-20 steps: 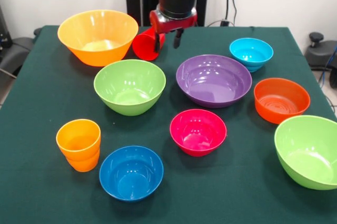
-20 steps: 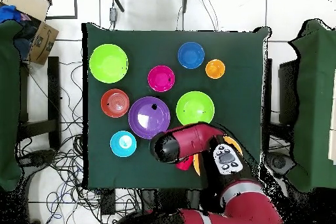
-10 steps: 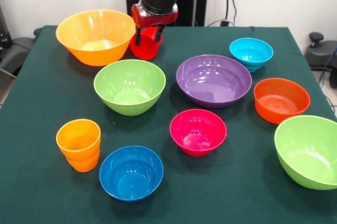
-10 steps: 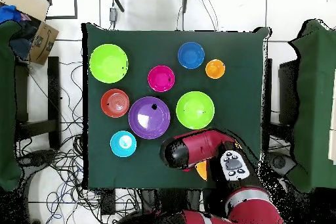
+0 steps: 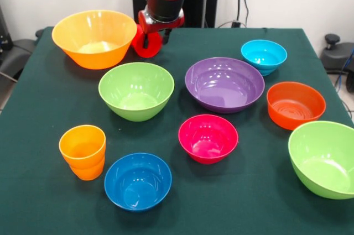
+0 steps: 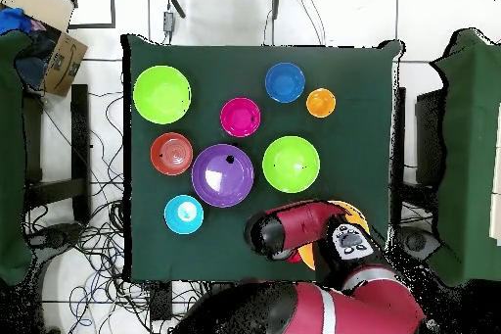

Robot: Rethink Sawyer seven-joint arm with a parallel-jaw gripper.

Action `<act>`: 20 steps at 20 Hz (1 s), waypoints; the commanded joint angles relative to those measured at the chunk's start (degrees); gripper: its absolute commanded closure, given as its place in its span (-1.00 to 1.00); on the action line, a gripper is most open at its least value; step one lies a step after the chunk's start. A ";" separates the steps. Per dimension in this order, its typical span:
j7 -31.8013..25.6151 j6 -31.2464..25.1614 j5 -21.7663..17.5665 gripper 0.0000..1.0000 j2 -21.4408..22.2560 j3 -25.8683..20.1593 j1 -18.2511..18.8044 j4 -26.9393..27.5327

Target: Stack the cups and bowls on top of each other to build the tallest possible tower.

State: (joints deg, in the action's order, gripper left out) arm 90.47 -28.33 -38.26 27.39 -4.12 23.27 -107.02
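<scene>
My gripper [image 5: 155, 37] stands at the table's far side, open at the tilted red cup [image 5: 142, 47], with one finger in front of the cup and the other on its right. The cup touches the large yellow-orange bowl [image 5: 94, 37]. In the overhead view the arm [image 6: 289, 232] hides the cup and most of that bowl [image 6: 350, 214]. Stacked orange cups [image 5: 83, 151] stand front left. Bowls sit apart on the cloth: lime green [image 5: 136, 90], purple [image 5: 224, 84], pink [image 5: 208, 137], dark blue [image 5: 138, 181], light blue [image 5: 264, 55], orange [image 5: 295, 104], second lime green [image 5: 323, 158]. No tower stands.
The dark green cloth [image 5: 50, 97] covers the table. A cardboard box [image 6: 59, 51] and cables lie on the floor beside the table in the overhead view.
My gripper moved left over the red cup and stayed open. The cup shifted left against the large yellow-orange bowl, which slid a little left.
</scene>
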 commanded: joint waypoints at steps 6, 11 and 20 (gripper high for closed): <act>-3.14 -5.16 -1.60 -1.00 -3.15 -4.00 -0.78 2.04; -3.51 -6.25 -1.37 -1.00 -2.52 -4.02 -1.11 1.93; -3.10 -6.19 -2.53 -1.00 -2.10 -3.66 -2.09 2.67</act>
State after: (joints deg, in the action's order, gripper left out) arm 90.47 -30.81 -38.26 25.22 -4.08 23.14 -106.99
